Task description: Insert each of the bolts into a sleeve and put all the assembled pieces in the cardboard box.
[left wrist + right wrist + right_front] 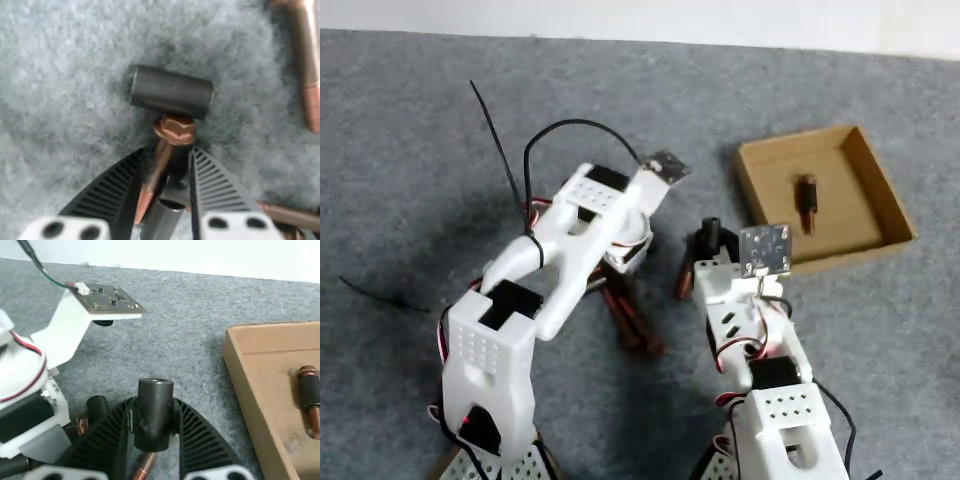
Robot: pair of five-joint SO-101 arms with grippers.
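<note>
Right tool (153,406) clenched on an upright sleeve (153,417), near the cardboard box (241,375); left tool (167,150) straddles a bolt (172,130), grip unclear; insertion step, I judge; next, bolt tip must meet the sleeve's bore squarely.

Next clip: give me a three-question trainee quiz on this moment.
1. True or false: the box is empty.
2. The right hand grips: A) a nut B) a sleeve C) nothing.
3. Fill in: at the left hand is a copper ____.
Key: 1 false, one assembled piece lies in it. 2 B. 3 bolt.
</note>
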